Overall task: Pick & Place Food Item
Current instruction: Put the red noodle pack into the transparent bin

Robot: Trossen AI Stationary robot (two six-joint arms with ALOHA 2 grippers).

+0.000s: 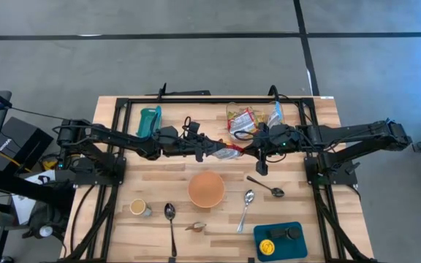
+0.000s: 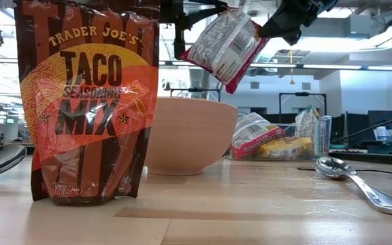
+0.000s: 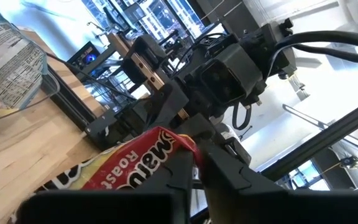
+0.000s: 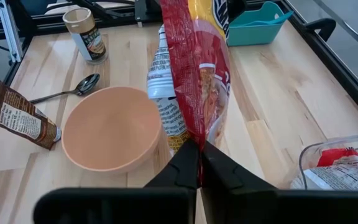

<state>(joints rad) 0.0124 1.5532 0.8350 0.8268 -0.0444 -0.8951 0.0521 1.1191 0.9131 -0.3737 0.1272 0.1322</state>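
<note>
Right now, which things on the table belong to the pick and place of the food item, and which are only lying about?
In the job:
- red snack packet, held up between both arms
- left gripper, jaws shut on it
- right gripper, jaws shut on it
- peach bowl, possibly the target

Lying about:
- taco seasoning pouch
- three spoons
- spice jar
- teal bin
- clear container

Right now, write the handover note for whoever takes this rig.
Left claw: shut on the red snack packet.
Right claw: shut on the same packet's other end.
The packet hangs in the air between both arms, above the table near the orange bowl.
Done: packet lifted.
Left: set it down; the target isn't evident. More packets sit in the clear container.
</note>
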